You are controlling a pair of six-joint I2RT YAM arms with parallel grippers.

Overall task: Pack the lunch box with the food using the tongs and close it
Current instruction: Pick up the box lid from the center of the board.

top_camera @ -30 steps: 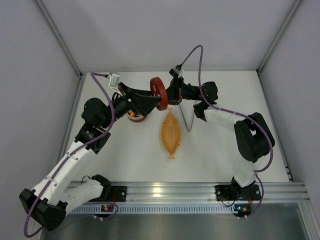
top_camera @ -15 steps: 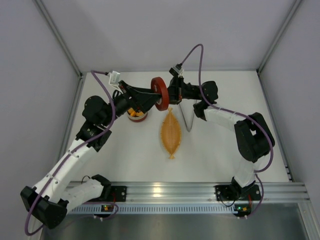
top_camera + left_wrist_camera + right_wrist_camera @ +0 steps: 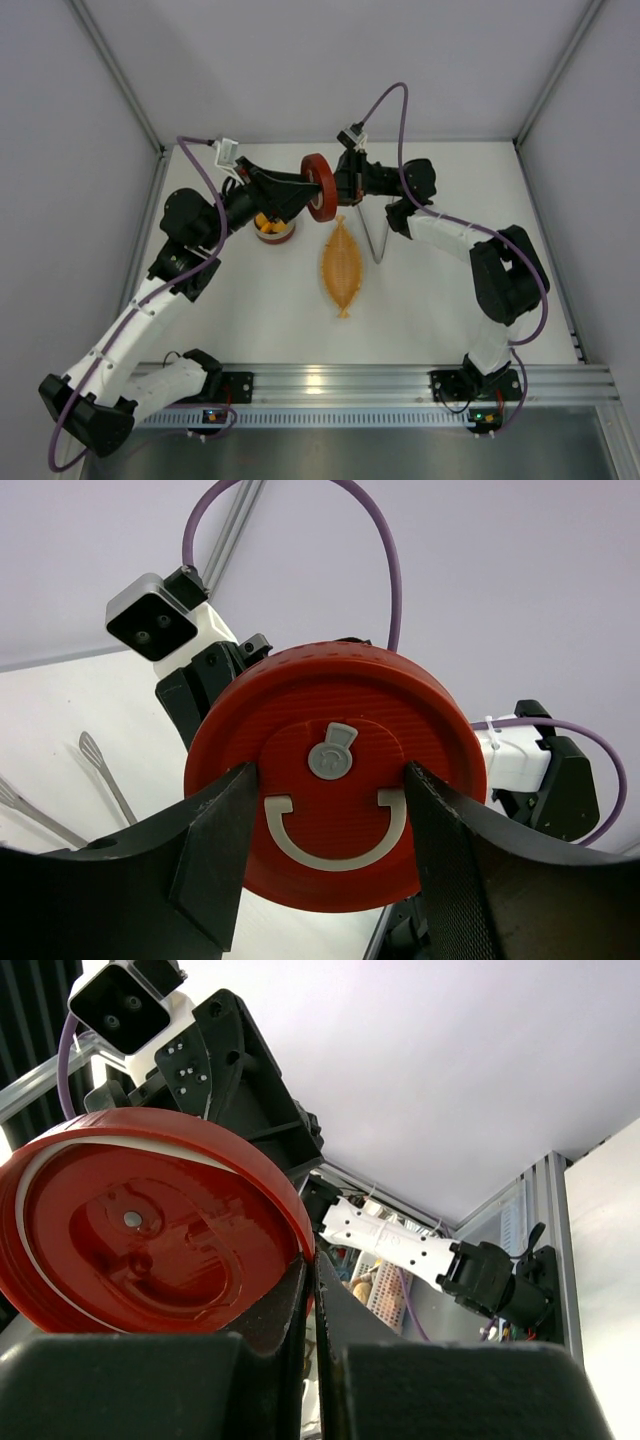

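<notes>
The round red lid (image 3: 320, 187) stands on edge in the air between both grippers. My right gripper (image 3: 337, 188) is shut on its rim; in the right wrist view the lid's underside (image 3: 150, 1230) fills the left, pinched at my gripper (image 3: 312, 1265). My left gripper (image 3: 306, 190) is closing on the raised centre of the lid's top (image 3: 335, 720), one finger on each side (image 3: 330, 790) of the white mark. The lunch box (image 3: 272, 232) sits on the table under the left arm, with orange and yellow food (image 3: 267, 224) inside. The tongs (image 3: 376, 236) lie right of the tray.
An orange leaf-shaped tray (image 3: 341, 265) lies at the table's middle, just below the lid. White walls close the table at left, back and right. The tongs' tips (image 3: 100, 770) show on the table in the left wrist view.
The left jaws, wide apart a second ago, are closing in on the lid's raised centre. The lid and the right gripper have barely moved.
</notes>
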